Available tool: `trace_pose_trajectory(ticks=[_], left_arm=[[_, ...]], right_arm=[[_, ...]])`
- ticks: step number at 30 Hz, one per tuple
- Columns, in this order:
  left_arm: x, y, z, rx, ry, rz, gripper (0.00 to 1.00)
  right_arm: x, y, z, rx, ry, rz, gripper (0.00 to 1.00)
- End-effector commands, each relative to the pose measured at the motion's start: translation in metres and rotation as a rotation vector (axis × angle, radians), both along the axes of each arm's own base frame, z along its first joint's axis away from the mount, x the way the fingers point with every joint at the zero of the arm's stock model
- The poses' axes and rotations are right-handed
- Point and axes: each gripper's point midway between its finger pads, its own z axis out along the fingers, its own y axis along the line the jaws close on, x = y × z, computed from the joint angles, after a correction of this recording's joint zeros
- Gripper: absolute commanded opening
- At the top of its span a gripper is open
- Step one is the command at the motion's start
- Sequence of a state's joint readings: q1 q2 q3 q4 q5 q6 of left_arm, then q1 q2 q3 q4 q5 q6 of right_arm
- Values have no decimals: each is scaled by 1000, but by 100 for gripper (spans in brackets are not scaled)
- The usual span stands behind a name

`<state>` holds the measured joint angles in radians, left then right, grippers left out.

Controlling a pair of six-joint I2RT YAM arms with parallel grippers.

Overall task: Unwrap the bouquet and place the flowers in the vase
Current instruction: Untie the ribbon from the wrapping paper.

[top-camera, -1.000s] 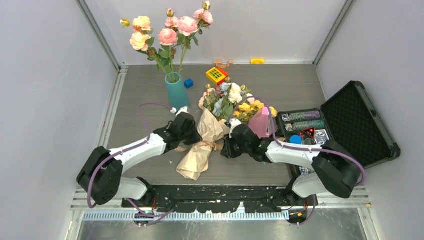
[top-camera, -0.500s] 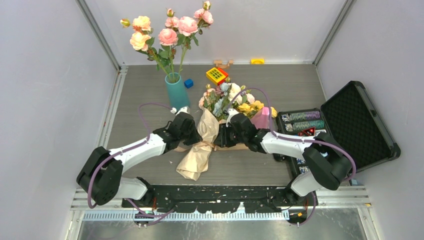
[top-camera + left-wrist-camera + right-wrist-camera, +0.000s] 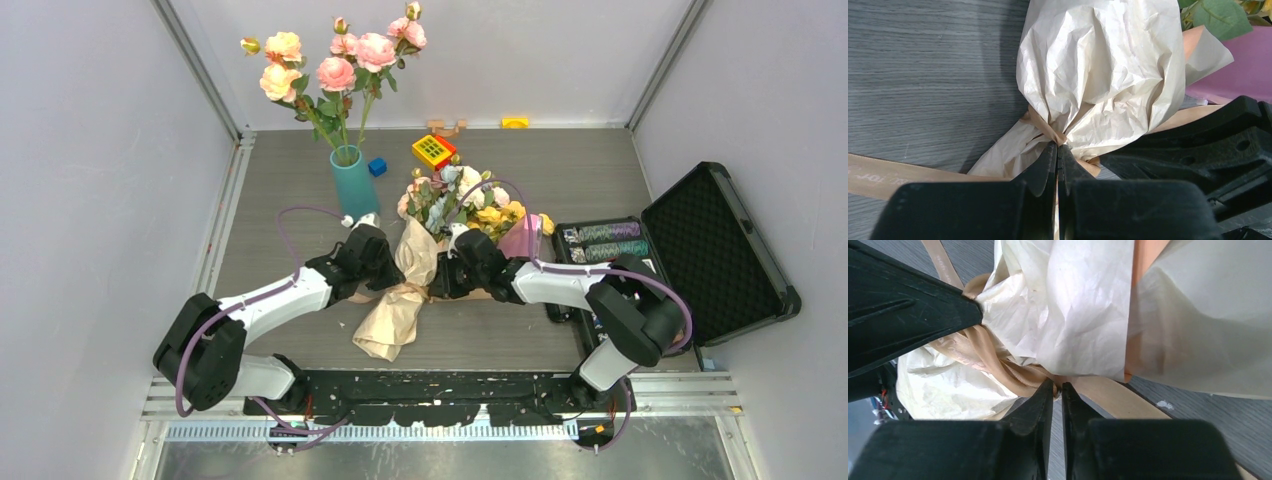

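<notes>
The bouquet point(image 3: 412, 262) lies on the table in crinkled tan paper, its flowers point(image 3: 462, 200) pointing to the back. A tan ribbon point(image 3: 993, 357) ties its waist. My left gripper point(image 3: 393, 283) comes in from the left and is shut at the ribbon knot point(image 3: 1044, 129), with a thin tan strip between the left gripper's point(image 3: 1057, 146) fingers. My right gripper point(image 3: 443, 284) comes in from the right. In its own wrist view the right gripper point(image 3: 1058, 386) has its jaws nearly together, pinching the ribbon at the tips. The teal vase point(image 3: 353, 186) stands upright behind the left arm.
Tall pink and peach roses point(image 3: 338, 62) stand in the vase. A pink wedge box point(image 3: 524, 241) lies against the bouquet's right side. An open black case point(image 3: 705, 250) with small parts fills the right. A yellow toy point(image 3: 433, 150) and a blue cube point(image 3: 377, 167) sit behind.
My right gripper has moved left and toward the back, up to the bouquet's tied waist, closing a little. The left gripper and the bouquet have stayed put.
</notes>
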<state>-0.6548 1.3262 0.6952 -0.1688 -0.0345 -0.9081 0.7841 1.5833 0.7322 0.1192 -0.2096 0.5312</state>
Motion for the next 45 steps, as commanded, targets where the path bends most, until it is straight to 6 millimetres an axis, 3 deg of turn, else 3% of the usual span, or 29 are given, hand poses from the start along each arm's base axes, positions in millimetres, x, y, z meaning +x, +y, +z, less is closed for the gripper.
trace_pose_trajectory(ticks=[1, 5, 16, 24, 29, 35, 39, 45], left_arm=[[3, 0, 5, -14, -31, -7, 0], [4, 2, 4, -14, -31, -4, 0], [5, 13, 8, 55, -47, -14, 0], [5, 20, 13, 105, -59, -33, 6], [8, 25, 24, 158, -79, -54, 18], [10, 36, 62, 216, -133, -69, 39], [-2, 27, 77, 156, -143, -66, 44], [-38, -6, 65, 43, -100, -68, 45]], right_arm=[[13, 18, 25, 77, -55, 13, 9], [12, 15, 24, 70, -60, 2, 0], [-5, 0, 9, 11, -55, -15, 0], [-20, -7, 2, 6, -43, -30, 0], [-29, -7, 1, 12, -36, -27, 0], [-31, -4, 6, 28, -54, -33, 0], [-28, -2, 9, 38, -66, -39, 0], [-25, 0, 12, 42, -75, -44, 0]])
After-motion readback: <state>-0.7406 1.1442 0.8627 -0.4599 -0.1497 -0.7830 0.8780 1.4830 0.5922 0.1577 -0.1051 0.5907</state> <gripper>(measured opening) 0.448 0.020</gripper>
